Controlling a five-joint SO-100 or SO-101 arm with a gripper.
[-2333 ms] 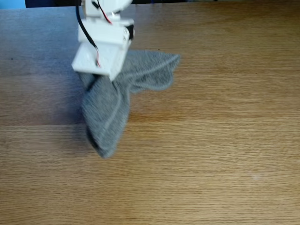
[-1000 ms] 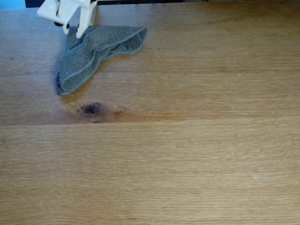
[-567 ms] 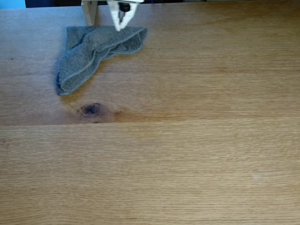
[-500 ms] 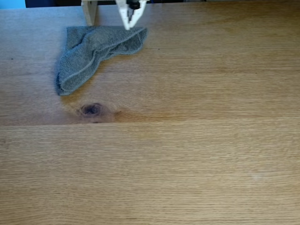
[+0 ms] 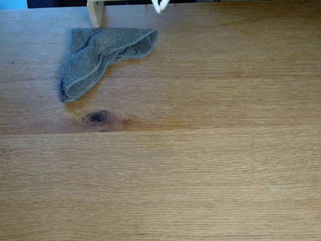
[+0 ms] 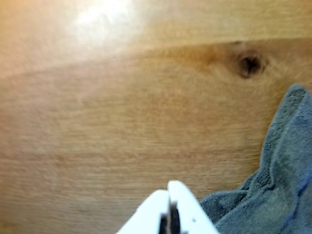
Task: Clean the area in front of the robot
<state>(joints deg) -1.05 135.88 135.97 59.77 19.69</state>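
Note:
The oak tabletop (image 5: 200, 165) stretches across the fixed view, with one dark knot (image 5: 98, 117) at left of centre. A crumpled grey terry cloth (image 5: 100, 52) lies flat near the far left edge. The white tips of my gripper (image 5: 160, 6) poke in at the top edge, right of the cloth and apart from it. In the wrist view the gripper (image 6: 169, 217) rises from the bottom edge, its two white fingers pressed together with nothing between them. There the cloth (image 6: 278, 190) lies just right of the fingertips, and the knot (image 6: 249, 63) sits at the upper right.
A pale wooden post (image 5: 95, 12) stands at the table's far edge, just behind the cloth. A bright glare patch (image 6: 105, 14) lies on the wood at the top of the wrist view.
The gripper dragged the cloth to the far left, let it go, then swung right and drew back to the top edge. The cloth has lain still for the last second.

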